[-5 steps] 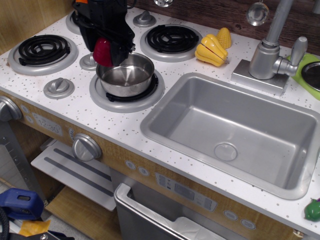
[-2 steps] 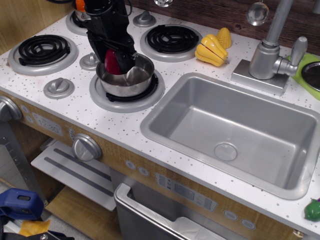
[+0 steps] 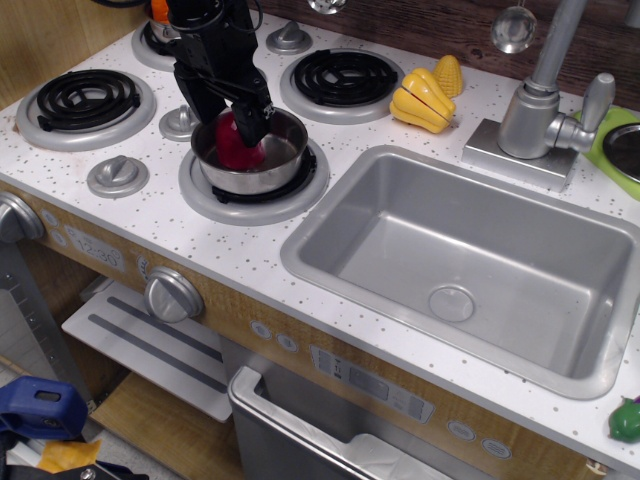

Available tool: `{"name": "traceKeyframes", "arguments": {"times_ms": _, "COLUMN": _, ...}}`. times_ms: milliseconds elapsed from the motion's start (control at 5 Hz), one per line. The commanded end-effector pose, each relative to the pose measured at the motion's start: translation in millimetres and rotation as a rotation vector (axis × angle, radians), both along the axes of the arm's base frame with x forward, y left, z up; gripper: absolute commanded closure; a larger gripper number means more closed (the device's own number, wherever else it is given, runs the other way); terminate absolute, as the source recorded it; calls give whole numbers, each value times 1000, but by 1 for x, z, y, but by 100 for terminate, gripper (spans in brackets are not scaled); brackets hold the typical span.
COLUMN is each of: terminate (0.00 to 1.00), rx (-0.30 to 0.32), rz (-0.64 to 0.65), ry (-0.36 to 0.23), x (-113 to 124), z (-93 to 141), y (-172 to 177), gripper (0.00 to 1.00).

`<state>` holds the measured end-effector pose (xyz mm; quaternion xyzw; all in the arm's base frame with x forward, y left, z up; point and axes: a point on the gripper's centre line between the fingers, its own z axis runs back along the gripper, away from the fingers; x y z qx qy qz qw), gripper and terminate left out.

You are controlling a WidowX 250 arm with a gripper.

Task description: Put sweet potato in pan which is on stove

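Note:
The magenta-red sweet potato (image 3: 236, 146) lies inside the shiny steel pan (image 3: 288, 152), against its left wall. The pan stands on the front right burner of the white speckled stove (image 3: 150, 215). My black gripper (image 3: 228, 122) hangs straight over the pan's left half. Its fingers (image 3: 204, 104) stand apart on either side of the sweet potato's top, and the jaws look open. The arm hides the pan's back left rim.
A yellow toy vegetable (image 3: 426, 94) lies right of the back burner (image 3: 344, 77). The grey sink (image 3: 470, 260) and faucet (image 3: 545, 100) fill the right side. A pot with an orange toy (image 3: 160, 12) is behind the arm. Grey knobs (image 3: 118, 175) stand left of the pan.
The gripper came down from above the pan's left rim into the pan. The sweet potato went down with it and now rests lower, on the pan's inside.

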<state>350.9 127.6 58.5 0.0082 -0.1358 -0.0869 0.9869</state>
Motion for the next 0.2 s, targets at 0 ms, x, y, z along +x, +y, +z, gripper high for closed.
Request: {"name": "traceKeyframes", "arguments": {"times_ms": 0, "terminate": 100, "rx": 17, "rz": 7, "ry": -43, "x": 5, "z": 14, "y": 6, "gripper": 0}}
